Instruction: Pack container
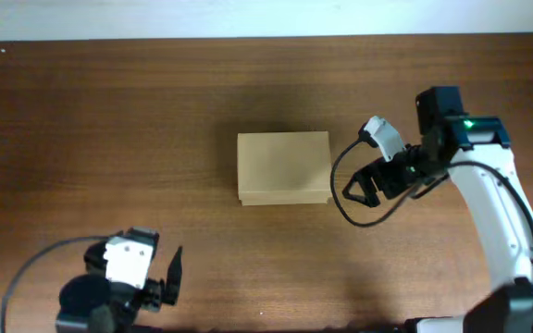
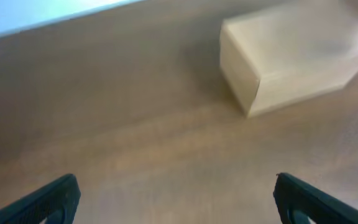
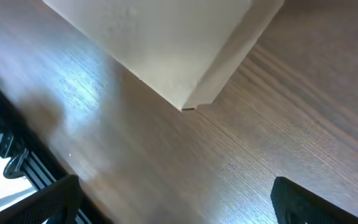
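The container (image 1: 283, 166) is a plain tan cardboard box with its lid shut, in the middle of the wooden table. It also shows in the left wrist view (image 2: 291, 56) at the upper right and in the right wrist view (image 3: 166, 43) at the top. My right gripper (image 1: 359, 190) is open and empty, just to the right of the box, and nothing lies between its fingers (image 3: 179, 199). My left gripper (image 1: 169, 277) is open and empty near the table's front edge, well short of the box, with bare wood between its fingers (image 2: 176, 199).
The brown wooden table (image 1: 109, 139) spreads around the box. A black cable (image 1: 350, 199) loops from the right arm near the box's right side. The table's front edge with dark fittings shows at the left of the right wrist view (image 3: 5, 149).
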{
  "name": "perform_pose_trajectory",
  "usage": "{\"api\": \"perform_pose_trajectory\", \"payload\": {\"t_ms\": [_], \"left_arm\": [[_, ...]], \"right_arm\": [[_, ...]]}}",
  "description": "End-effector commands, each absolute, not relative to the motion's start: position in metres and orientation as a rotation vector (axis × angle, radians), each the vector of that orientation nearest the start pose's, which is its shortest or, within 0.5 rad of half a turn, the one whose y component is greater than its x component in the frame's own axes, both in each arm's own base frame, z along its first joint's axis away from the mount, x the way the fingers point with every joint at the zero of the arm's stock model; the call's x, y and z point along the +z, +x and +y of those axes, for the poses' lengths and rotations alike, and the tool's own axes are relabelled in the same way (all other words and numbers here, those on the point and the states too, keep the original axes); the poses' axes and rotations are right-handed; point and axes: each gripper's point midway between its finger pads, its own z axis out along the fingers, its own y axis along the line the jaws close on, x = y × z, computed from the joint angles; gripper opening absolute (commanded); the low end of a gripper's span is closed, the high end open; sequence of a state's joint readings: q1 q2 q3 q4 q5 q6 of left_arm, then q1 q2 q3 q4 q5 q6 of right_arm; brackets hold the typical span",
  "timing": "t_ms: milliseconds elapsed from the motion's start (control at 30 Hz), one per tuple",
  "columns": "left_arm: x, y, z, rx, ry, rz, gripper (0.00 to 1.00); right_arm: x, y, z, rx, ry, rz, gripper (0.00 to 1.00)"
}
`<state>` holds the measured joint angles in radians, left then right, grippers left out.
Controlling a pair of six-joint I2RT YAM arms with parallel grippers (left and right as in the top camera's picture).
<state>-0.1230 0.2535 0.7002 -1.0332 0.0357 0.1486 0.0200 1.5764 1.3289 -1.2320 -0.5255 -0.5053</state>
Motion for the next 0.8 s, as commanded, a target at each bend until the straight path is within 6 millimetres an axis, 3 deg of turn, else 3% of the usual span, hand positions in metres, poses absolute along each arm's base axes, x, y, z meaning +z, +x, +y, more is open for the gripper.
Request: {"api": "perform_pose_trajectory", "payload": {"t_ms": [0,200,400,600,767], "left_arm": [[0.197,0.147,-0.018,0.027,0.316,2.131,1.00],[0.193,0.146,-0.017,0.032,0.306,2.088,1.00],[0.156,0.154,-0.012,0.057,0.262,2.102,1.00],[0.118,0.158,-0.009,0.061,0.253,2.188,1.00],[0.089,0.158,-0.008,0.057,0.254,2.258,1.00]], "right_arm": [[0.144,0.293,0.093,0.757,-0.768,2.759,0.99],[0.130,0.295,0.090,0.775,-0.752,2.806,0.99],[0.128,0.300,0.073,0.768,-0.666,2.818,0.99],[0.129,0.322,0.043,0.703,-0.552,2.763,0.99],[0.135,0.329,0.037,0.668,-0.541,2.725,0.99]]}}
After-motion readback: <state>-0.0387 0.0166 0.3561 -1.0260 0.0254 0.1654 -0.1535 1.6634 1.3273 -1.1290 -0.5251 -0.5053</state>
